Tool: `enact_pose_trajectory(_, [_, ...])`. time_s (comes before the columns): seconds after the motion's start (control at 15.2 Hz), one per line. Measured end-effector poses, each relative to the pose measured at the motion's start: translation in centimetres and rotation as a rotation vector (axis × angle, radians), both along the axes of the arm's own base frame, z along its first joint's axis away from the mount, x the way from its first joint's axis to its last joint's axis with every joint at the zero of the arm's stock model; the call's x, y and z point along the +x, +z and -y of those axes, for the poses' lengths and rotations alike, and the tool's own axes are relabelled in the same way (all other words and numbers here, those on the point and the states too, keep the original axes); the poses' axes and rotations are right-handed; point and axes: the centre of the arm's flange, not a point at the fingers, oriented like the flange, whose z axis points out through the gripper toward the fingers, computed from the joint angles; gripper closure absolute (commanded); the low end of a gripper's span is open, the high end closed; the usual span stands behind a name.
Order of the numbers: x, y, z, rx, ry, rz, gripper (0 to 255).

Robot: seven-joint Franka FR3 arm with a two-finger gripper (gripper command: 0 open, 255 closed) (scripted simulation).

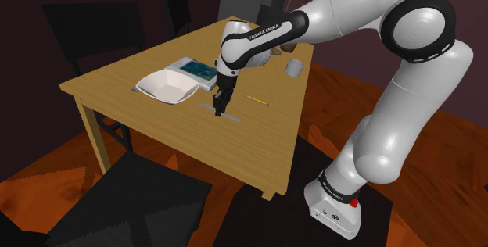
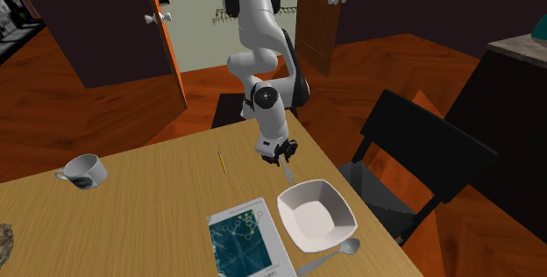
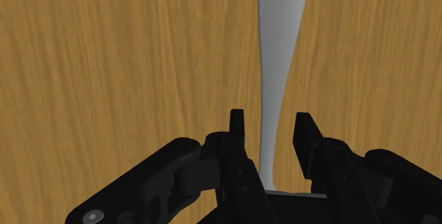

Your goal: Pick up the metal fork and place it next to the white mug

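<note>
Warm wood grain is running along the table (image 3: 106, 59) directly under the gripper (image 3: 271, 120), which is pointing straight down. The fork (image 3: 280, 38) is lying flat on the wood between the fingers (image 3: 237, 127), its smooth grey handle passing up the middle and widening beyond the tips. The fingers are standing apart with a sliver of wood showing on each side of the handle, so nothing is being held. They are straddling the narrow part, probably because a thin, flat handle is offering the easiest pinch there. The mug (image 1: 294, 67), a plain pale cup with a loop handle, is sitting well apart from the gripper, beyond a thin yellow pencil (image 1: 256, 99). A square white bowl (image 1: 166, 87) with sloping sides is resting near the gripper's other side.
</note>
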Motion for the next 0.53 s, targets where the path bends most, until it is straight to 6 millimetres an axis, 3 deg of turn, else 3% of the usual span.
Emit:
enact_pose_trajectory(0.2, [0.0,0.2,0.1,0.000,-0.001,-0.001,255])
enact_pose_trajectory(0.53, [-0.2,2.4,0.1,-0.001,-0.001,-0.003,255])
